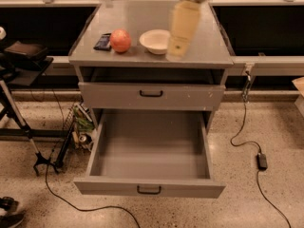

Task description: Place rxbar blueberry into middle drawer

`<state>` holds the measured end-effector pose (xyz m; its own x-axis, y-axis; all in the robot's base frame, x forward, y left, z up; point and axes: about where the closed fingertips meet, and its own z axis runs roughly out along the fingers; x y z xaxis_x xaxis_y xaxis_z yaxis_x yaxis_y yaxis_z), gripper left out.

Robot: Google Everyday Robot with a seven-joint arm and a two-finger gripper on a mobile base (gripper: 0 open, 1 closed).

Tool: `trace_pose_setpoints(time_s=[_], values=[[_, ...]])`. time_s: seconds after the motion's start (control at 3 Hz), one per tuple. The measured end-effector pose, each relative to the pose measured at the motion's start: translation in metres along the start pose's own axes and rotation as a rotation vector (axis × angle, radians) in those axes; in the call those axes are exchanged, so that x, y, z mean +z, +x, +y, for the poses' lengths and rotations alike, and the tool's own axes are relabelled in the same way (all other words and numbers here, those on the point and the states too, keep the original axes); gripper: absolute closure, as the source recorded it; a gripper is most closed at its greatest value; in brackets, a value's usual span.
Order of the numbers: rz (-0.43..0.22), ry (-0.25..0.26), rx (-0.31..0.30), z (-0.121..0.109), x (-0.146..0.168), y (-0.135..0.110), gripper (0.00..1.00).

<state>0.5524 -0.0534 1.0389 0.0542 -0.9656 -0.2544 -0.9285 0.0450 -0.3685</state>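
Blurred gripper (pixel 177 46) hung upper centre, seemingly beside the bowl (pixel 155 41); its opening could not be told. The middle drawer (pixel 149 189) stood open.

You see a grey cabinet (pixel 209 51) that looks like painted metal, its top carrying a soft sheen. The open middle drawer (pixel 109 186) has matt grey walls. The rxbar blueberry (pixel 102 42) is a dark, slightly glossy wrapper. The fruit (pixel 120 40) is smooth-skinned; the bowl (pixel 155 41) is pale and matt. The gripper (pixel 176 46), above the cabinet top just right of the bowl, looks like smooth cream plastic. The floor (pixel 266 127) is polished speckled stone.
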Motion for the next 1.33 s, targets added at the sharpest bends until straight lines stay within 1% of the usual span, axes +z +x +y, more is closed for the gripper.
trace_pose_setpoints(time_s=[0.33, 0.67, 1.0, 1.33], values=[[-0.049, -0.007, -0.075, -0.035, 0.027, -0.068, 0.0], [-0.085, 0.008, -0.104, -0.043, 0.028, -0.095, 0.0], [-0.085, 0.008, -0.103, -0.043, 0.028, -0.095, 0.0], [-0.051, 0.025, -0.044, -0.046, 0.03, -0.094, 0.0]])
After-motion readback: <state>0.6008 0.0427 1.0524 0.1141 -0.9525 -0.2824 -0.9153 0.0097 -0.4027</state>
